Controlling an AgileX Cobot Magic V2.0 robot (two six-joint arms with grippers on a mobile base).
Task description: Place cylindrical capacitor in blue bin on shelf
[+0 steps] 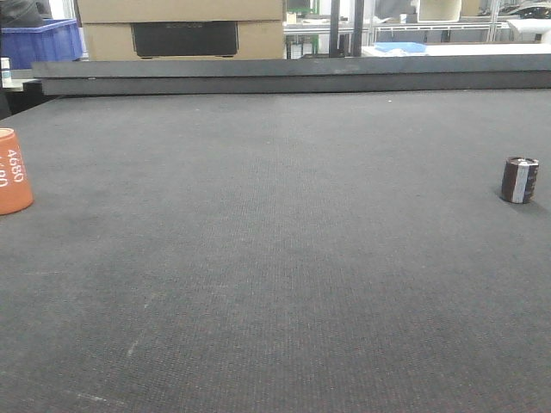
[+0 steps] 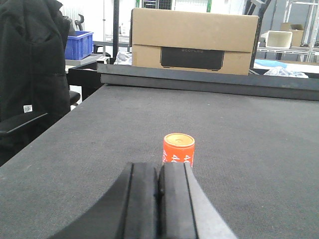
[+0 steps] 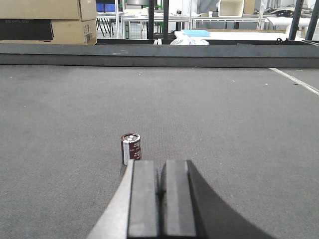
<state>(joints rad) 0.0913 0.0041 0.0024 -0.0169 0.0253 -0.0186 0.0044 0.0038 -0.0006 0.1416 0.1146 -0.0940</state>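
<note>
**Inspector:** State of the right gripper (image 3: pixel 160 172)?

**Operator:** Pads pressed together, nothing between them. The left gripper (image 2: pixel 159 174) is the same: closed and empty.

**Inspector:** Hazards from here?

**Operator:** Three, in my judgement.
- With the jaws closed, an advance would strike the cylindrical capacitor (image 3: pixel 131 148) and tip or roll it, so they must part first.
- The part is small and squat, so an off-centre pinch could squirt it out.
- The left arm faces the orange cylinder (image 2: pixel 178 150) marked 4680, which is the wrong item. Picking it would fail the task.

**Inspector:** Position of the part?

**Operator:** Upright on the dark mat (image 1: pixel 275 258), just ahead of the right gripper and slightly left of its line, not touching. In the front view it stands at the far right, well apart from the orange cylinder at the far left.

**Inspector:** Destination?

**Operator:** A blue crate (image 2: pixel 78 45) shows in the background. Metal wire shelving is visible there too.
</note>
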